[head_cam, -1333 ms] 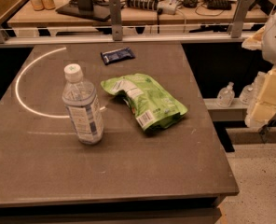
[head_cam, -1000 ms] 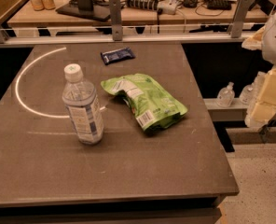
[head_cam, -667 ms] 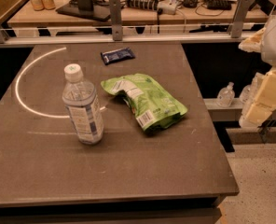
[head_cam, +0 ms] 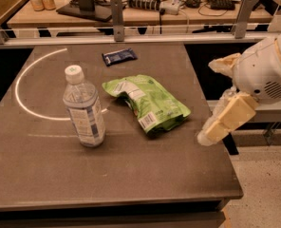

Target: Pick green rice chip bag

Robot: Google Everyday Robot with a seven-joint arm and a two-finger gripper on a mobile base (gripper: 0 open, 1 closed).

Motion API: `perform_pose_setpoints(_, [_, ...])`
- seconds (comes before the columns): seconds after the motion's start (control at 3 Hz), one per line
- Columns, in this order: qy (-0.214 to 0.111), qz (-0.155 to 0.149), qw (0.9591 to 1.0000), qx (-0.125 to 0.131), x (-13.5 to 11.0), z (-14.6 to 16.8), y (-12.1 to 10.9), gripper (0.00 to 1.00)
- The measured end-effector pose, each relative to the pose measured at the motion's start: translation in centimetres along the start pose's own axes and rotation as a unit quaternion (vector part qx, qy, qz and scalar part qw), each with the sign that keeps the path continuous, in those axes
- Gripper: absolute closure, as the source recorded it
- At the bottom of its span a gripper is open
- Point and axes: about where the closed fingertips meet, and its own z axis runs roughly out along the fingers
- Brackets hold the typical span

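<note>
Camera view: claw [head_cam: 210, 133] off the surface's [head_cam: 131, 175] right edge, open or closed I can't tell. Green rice chip bag [head_cam: 147, 103] lies flat to its left. Risks: glossy film slips; overshoot tips the water bottle [head_cam: 83, 110] beyond.

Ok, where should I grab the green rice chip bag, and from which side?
Probably the puffed lower-right half of the green rice chip bag, pinched across its narrow width from above. It lies flat and crumpled on the table, so no edge stands up. The gripper hangs off its right; the water bottle stands left.
</note>
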Motion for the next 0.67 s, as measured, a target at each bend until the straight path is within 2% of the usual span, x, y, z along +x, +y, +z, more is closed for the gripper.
perform_pose_setpoints(0.33, [-0.057,0.004,0.9983,-0.012,-3.0,3.8,1.2,0.0])
perform_pose_setpoints(0.67, [-0.081,-0.008,0.9965,-0.021,-5.0,7.7,2.2,0.0])
